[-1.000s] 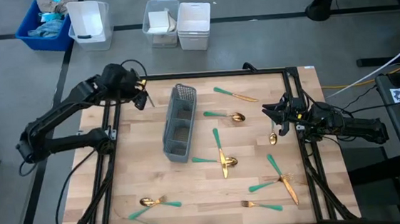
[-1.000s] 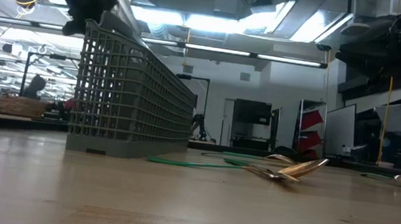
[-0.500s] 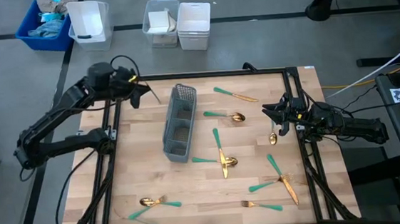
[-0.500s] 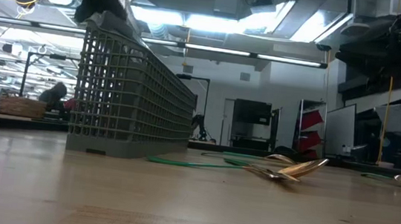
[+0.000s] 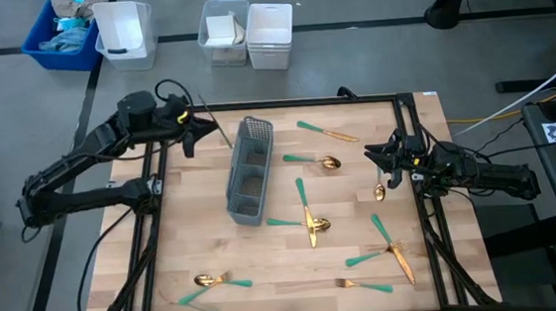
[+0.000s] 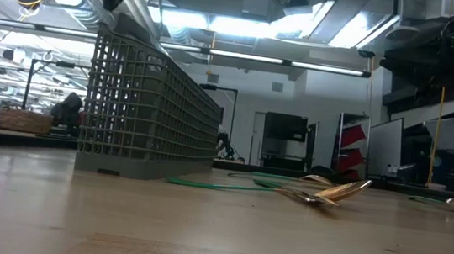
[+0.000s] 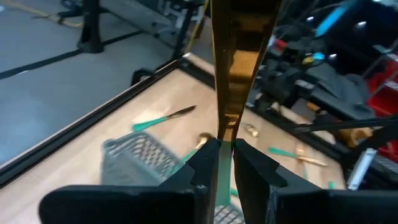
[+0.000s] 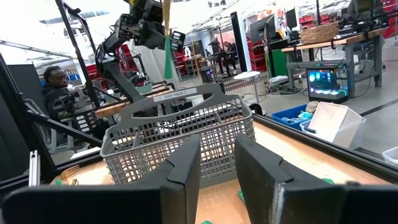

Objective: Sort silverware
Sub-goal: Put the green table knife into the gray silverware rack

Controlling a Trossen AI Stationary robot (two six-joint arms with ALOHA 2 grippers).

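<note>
My left gripper (image 5: 197, 130) hovers near the table's far edge, left of the grey mesh caddy (image 5: 249, 170), shut on a piece of silverware (image 7: 239, 68) with a flat gold head and a teal handle. The right wrist view shows that piece (image 8: 167, 43) high above the caddy (image 8: 180, 137). My right gripper (image 5: 375, 156) waits open at the table's right side and holds nothing. Other teal-handled silverware lies flat on the wood: a spoon (image 5: 313, 160), a crossed group (image 5: 308, 218), a pair (image 5: 390, 246), a fork (image 5: 363, 285). My left gripper pinches the piece between its two fingers on the teal handle, just below the gold head (image 7: 221, 152). The fingers come about level from the table's left and lie across it. It is lifted clear and nearly upright, gold head up, handle end (image 8: 168, 68) hanging down.
The caddy stands lengthwise near the table's middle, its far end close to my left gripper. More silverware lies near the left corner (image 5: 214, 285), by the far edge (image 5: 326, 132) and beside my right gripper (image 5: 379, 193). White and blue bins (image 5: 249, 34) stand beyond the far edge.
My left arm has drawn its wrist toward the table's left edge and risen, turning so that the fingers point toward the caddy. The held piece has gone with it, still clear of the table. My right arm has kept still.
</note>
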